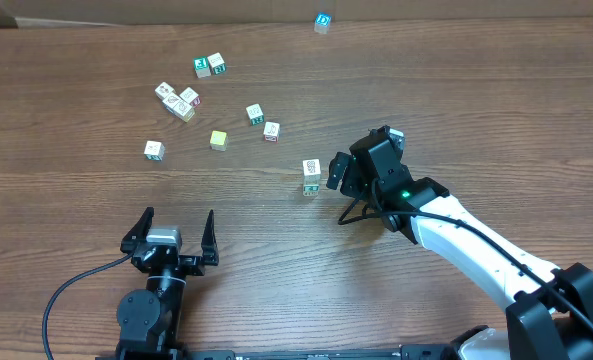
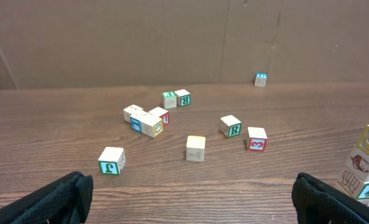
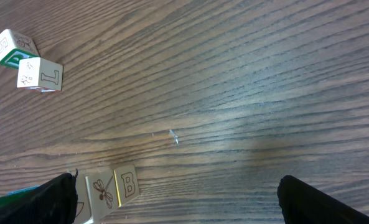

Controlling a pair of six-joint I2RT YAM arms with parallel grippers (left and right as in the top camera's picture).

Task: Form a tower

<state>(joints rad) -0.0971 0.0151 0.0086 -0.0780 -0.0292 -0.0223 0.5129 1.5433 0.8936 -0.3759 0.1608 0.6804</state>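
I look down from above at the brown wooden tabletop [image 1: 456,90]. The tower [image 1: 312,176] stands near the middle of it, a bit to the right. It is a thin stack of little wooden cubes. The top cube is white with dark marks, and the lowest one I can see is white with green marks.

The right tool [image 1: 334,176] is just beside the tower, on its right side. In the right wrist view, the tool [image 3: 177,180] has its two black fingers spread wide apart. The tower [image 3: 109,190] shows at the bottom, between the fingers and very close to the one on the left of the picture. I see a bug drawing and a letter B on it. I cannot tell if that finger touches it. The far finger is well apart from it, so nothing is pinched.

The left tool [image 1: 176,228] sits low on the left, well apart from the tower. Its fingers are spread too, and it holds nothing.

Loose cubes lie across the back of the tabletop. There is a yellow cube [image 2: 196,149], a cube with a red 3 [image 2: 256,139], a cube with a green R [image 2: 231,126], and a blue cube [image 2: 261,79] far off near the wall.
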